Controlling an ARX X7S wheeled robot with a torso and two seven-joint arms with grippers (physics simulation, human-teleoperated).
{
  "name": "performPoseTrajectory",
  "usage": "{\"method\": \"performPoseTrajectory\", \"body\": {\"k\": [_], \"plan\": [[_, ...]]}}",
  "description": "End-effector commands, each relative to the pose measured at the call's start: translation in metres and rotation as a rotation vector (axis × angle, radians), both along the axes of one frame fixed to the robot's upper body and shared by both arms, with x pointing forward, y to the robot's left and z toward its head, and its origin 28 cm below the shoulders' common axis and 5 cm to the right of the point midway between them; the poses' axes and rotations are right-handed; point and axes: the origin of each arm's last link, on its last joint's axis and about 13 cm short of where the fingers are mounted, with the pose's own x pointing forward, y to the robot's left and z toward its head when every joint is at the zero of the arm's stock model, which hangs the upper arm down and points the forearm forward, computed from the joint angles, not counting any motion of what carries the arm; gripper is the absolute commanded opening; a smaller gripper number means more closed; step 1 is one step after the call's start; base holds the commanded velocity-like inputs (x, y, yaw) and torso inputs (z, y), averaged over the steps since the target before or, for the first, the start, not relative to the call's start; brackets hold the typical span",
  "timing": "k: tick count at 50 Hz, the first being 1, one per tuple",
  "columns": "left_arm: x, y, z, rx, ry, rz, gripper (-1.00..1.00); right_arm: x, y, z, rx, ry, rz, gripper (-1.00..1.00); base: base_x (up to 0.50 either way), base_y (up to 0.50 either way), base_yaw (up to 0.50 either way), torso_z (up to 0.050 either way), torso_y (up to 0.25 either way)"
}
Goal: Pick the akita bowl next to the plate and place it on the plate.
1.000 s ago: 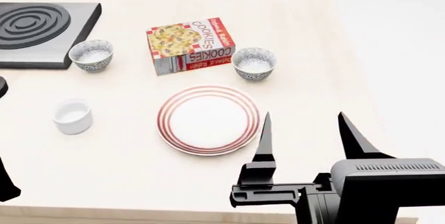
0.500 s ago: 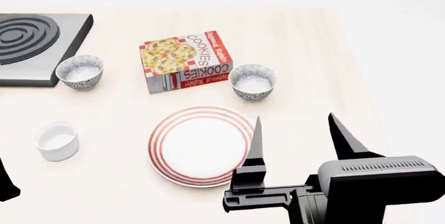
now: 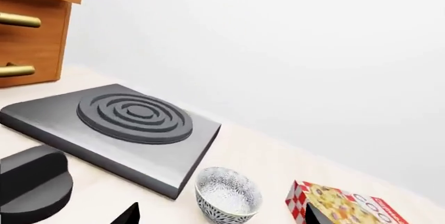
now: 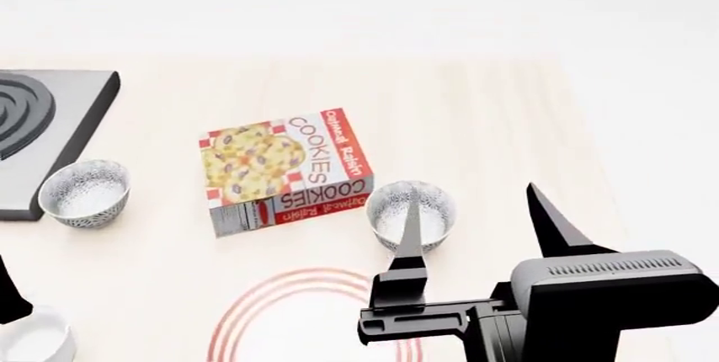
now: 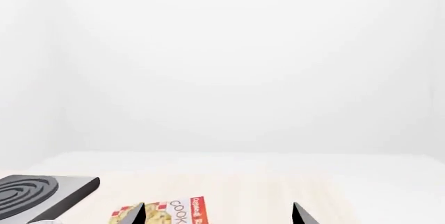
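The akita bowl (image 4: pixel 439 209), patterned outside and white inside, stands upright just beyond the plate (image 4: pixel 298 324), whose red-ringed rim is cut off by the head view's lower edge. My right gripper (image 4: pixel 477 219) is open and holds nothing. Its left finger (image 4: pixel 409 236) overlaps the bowl in the head view, and its other finger lies to the bowl's right. In the right wrist view the right gripper (image 5: pixel 220 214) shows only its two tips, and the bowl is hidden. My left gripper (image 3: pixel 222 216) is open, with an identical second bowl (image 3: pixel 228 195) seen beyond its tips.
A cookies box (image 4: pixel 286 168) lies left of the akita bowl. The second bowl (image 4: pixel 84 192) sits by a grey stove plate (image 4: pixel 34 126). A white cup (image 4: pixel 34 337) is at the lower left. A wooden drawer unit (image 3: pixel 31 26) stands behind the stove (image 3: pixel 132 114).
The head view has shifted, so everything slid down the picture and the plate now sits at its lower edge. My right gripper's left finger now overlaps the akita bowl. It stays open.
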Motion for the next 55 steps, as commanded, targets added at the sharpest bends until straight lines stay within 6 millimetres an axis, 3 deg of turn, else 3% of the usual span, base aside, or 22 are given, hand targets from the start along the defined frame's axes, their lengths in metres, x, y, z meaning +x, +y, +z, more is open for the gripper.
{"method": "performPoseTrajectory", "body": {"k": [1,30,34,55], "plan": [[-0.001,-0.001,0.003,0.0,0.0,0.0,1.0,0.0,0.0,-0.001,0.003,0.008,0.002,1.0,0.5,0.0,0.0,0.0,0.0],[-0.001,0.0,-0.001,0.001,-0.001,0.0,1.0,0.003,0.0,-0.003,0.013,0.034,-0.012,1.0,0.5,0.0,0.0,0.0,0.001],[0.0,0.0,0.003,-0.001,0.0,0.002,1.0,0.007,-0.001,-0.006,0.011,0.08,-0.046,1.0,0.0,0.0,0.0,0.0,0.0],[0.001,0.0,0.003,0.001,0.001,0.003,1.0,0.068,-0.008,0.013,-0.071,0.44,-0.137,1.0,0.0,0.0,0.0,0.0,0.0]]}}
